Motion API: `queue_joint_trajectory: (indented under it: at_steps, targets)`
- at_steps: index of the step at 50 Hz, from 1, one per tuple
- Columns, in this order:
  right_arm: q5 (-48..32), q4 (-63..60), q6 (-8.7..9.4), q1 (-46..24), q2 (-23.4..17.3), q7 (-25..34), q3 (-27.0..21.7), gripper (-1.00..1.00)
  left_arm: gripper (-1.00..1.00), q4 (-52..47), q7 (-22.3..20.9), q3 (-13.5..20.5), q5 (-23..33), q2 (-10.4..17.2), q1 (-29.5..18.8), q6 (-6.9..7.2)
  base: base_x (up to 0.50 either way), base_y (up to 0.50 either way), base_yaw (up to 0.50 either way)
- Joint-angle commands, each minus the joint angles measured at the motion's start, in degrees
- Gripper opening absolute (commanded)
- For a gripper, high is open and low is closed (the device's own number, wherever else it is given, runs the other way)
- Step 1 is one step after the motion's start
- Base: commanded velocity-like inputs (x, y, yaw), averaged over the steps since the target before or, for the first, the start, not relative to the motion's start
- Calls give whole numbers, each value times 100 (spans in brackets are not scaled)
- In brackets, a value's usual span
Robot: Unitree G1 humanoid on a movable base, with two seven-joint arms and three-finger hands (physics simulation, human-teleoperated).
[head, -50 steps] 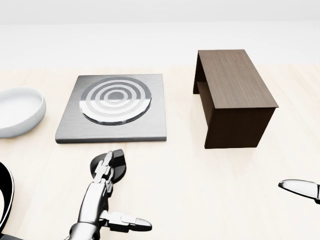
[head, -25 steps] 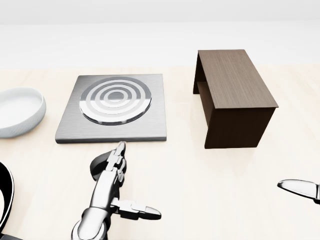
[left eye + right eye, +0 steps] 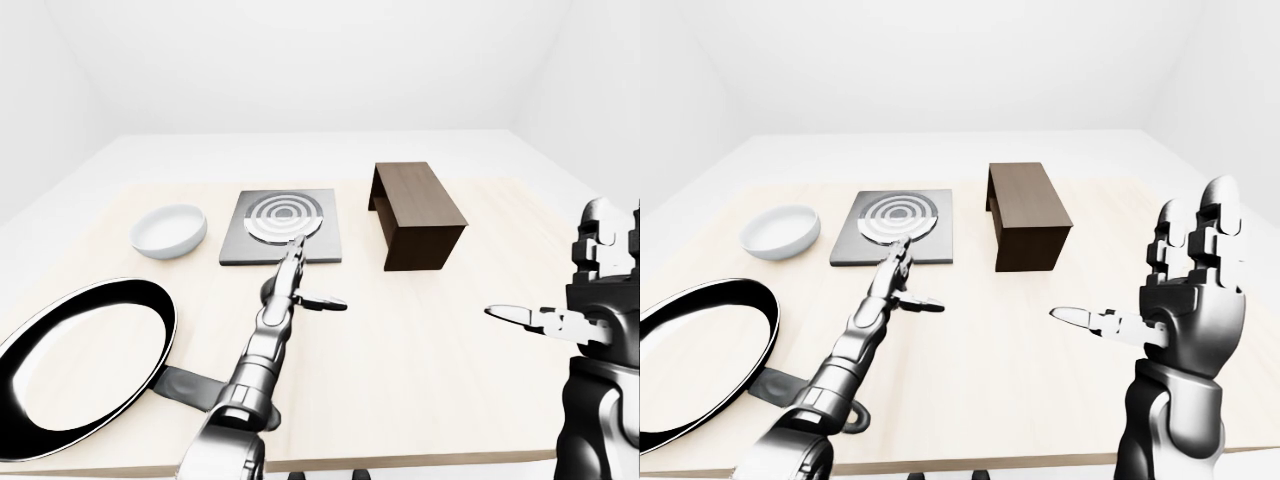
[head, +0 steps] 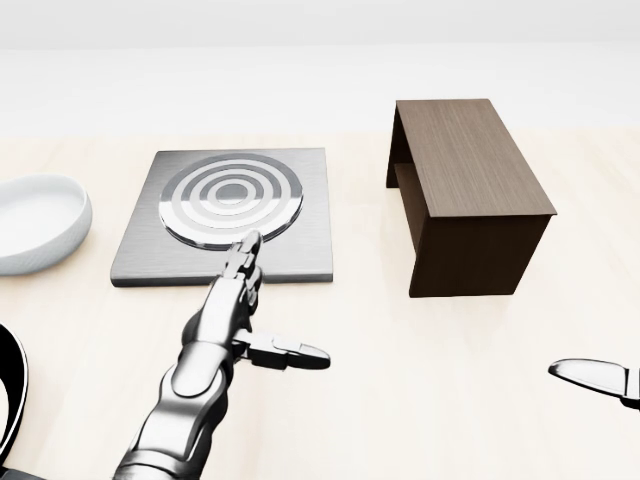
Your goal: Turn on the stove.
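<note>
A: Starting at the bottom of the frame, what are you seeing?

B: In the right-eye view the right hand [image 3: 1185, 275] is standing upright at lower right, fingers spread and thumb jutting sideways, gripping nothing; I'd say it is simply waiting out of the way. At lower left of the left-eye view a black frying pan [image 3: 75, 365] is lying on the counter [image 4: 400, 380].

A: And the left hand?

B: In the head view the left hand [image 4: 232, 300] is reaching up from the bottom, fingers straight and pressed together like a pointer, thumb sticking out to the right, pinching nothing. Its fingertips [image 4: 248, 243] are sitting over the stove [image 4: 228, 214] at its lower edge, beside the ringed burner, probably so one tip can press a control there. No button is showing, so I cannot tell whether it is touching.

A: Farther up?

B: The stove is lying centre-left, a white bowl [image 4: 35, 222] at its left, a dark wooden box [image 4: 468, 190] at its right, apart from it.
</note>
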Motion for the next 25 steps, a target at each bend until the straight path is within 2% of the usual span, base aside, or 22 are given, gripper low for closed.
queue_joint_trajectory:
  at_steps: [1,2,3,4,6,10,15,19,25]
  targets:
    - [-37,22,0,3,9,6,34,100,100,-208,177,49,-45,84,-446,0,0,0,0]
    - [-44,30,0,2,11,6,42,100,100,-902,170,35,-84,91,-228,194,0,0,0]
    - [-44,31,0,2,11,5,43,100,100,-1023,169,24,-86,91,-182,264,0,0,0]
    - [-55,36,0,6,15,6,55,100,100,-1811,175,-29,-55,111,73,612,0,0,0]
    - [-56,29,0,11,17,8,59,100,100,-2626,150,-52,-59,126,324,999,0,0,0]
    - [-69,33,0,5,18,4,71,100,100,-4200,92,-84,-108,172,871,1000,0,0,0]
    - [-87,59,0,9,25,11,93,100,100,-5756,97,-86,-160,215,1147,1000,0,0,0]
    - [-74,-4,0,6,19,-3,87,100,100,-6536,78,-113,-232,230,1280,1000,0,0,0]
    - [-87,61,0,3,22,19,91,100,100,-6903,68,-113,-262,241,1316,1000,0,0,0]
